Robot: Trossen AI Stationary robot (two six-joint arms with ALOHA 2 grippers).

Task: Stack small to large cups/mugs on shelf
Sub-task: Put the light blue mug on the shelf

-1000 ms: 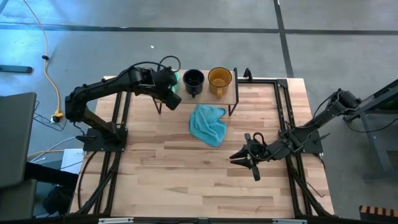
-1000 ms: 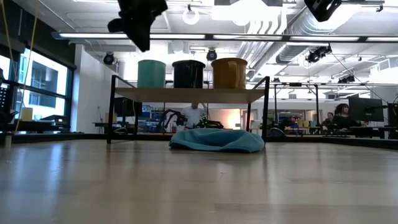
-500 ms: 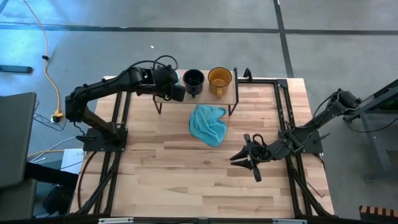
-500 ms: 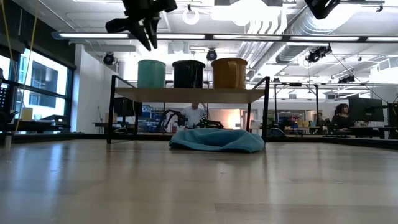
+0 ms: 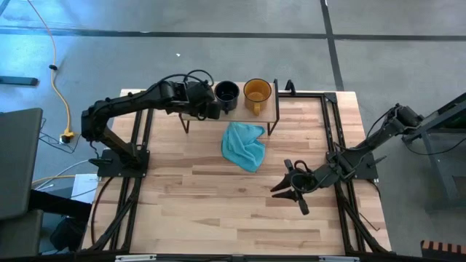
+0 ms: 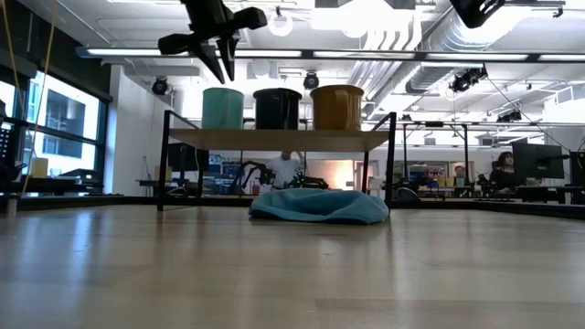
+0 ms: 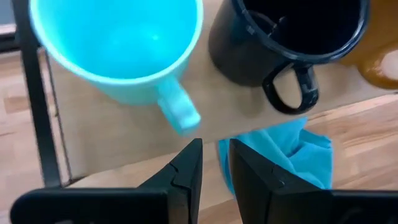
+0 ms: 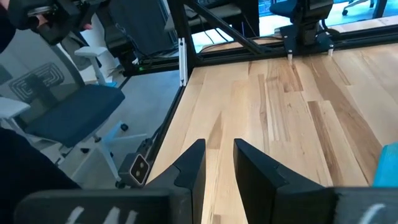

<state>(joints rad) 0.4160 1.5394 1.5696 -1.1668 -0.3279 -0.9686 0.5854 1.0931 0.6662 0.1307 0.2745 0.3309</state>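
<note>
The left gripper [image 6: 222, 57] hangs above the shelf [image 6: 279, 139], just over the teal-green mug [image 7: 118, 46]. Its two fingers [image 7: 186, 171] stand close together with only a narrow slit between them and nothing in it; they touch no mug. From the wrist camera the fingertips lie just short of that mug's stubby handle.

All three mugs stand upright on the shelf, mouths up, in one row along the board's long side: the teal-green mug at the left end, the dark navy-black mug [image 6: 277, 108] in the middle, and the amber-yellow mug [image 6: 336, 107] on the right. From overhead the teal-green mug is almost wholly hidden under the left wrist. The handles of the teal and dark mugs point toward the table's near side, over the light blue cloth [image 5: 244, 145].

That cloth lies crumpled on the wooden table [image 5: 218, 211], partly under the shelf's front edge.

The right gripper [image 5: 289, 188] waits high over the right half of the table, well apart from the shelf. Its fingers seem slightly parted and hold nothing, though the overhead view is too small to be sure.

In the room behind, a person [image 6: 503, 170] sits at a desk.
</note>
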